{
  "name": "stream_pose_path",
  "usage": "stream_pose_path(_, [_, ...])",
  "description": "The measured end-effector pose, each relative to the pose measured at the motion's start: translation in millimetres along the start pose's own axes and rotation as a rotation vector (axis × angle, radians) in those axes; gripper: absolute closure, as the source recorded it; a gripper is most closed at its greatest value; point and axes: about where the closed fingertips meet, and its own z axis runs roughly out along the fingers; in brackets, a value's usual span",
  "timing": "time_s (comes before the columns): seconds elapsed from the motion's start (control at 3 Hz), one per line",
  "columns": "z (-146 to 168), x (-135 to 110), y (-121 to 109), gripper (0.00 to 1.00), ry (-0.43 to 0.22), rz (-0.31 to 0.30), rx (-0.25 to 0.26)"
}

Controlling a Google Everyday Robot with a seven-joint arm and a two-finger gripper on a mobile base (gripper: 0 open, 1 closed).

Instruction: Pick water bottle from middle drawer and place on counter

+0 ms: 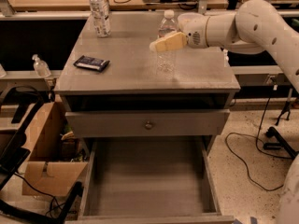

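Observation:
The water bottle (167,55), small, clear and ribbed with a white cap, stands upright on the grey counter (126,73), right of its middle. My gripper (167,42) reaches in from the right on the white arm and is open at the bottle's upper body; one cream finger (161,44) crosses its front. The bottle's base seems to rest on the counter top. The middle drawer (145,190) is pulled out wide open below, and its flat grey floor is bare.
A taller labelled bottle (99,10) stands at the counter's back left. A dark flat packet (91,63) lies at its left. A shut drawer front with a knob (148,124) sits above the open drawer. A cardboard box (44,171) and a pump bottle (41,66) are left; cables (252,162) lie right.

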Motion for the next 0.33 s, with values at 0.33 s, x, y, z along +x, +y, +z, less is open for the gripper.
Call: stream_pose_path(0.33, [0.0,0.0,0.0,0.00,0.000,0.000,0.000])
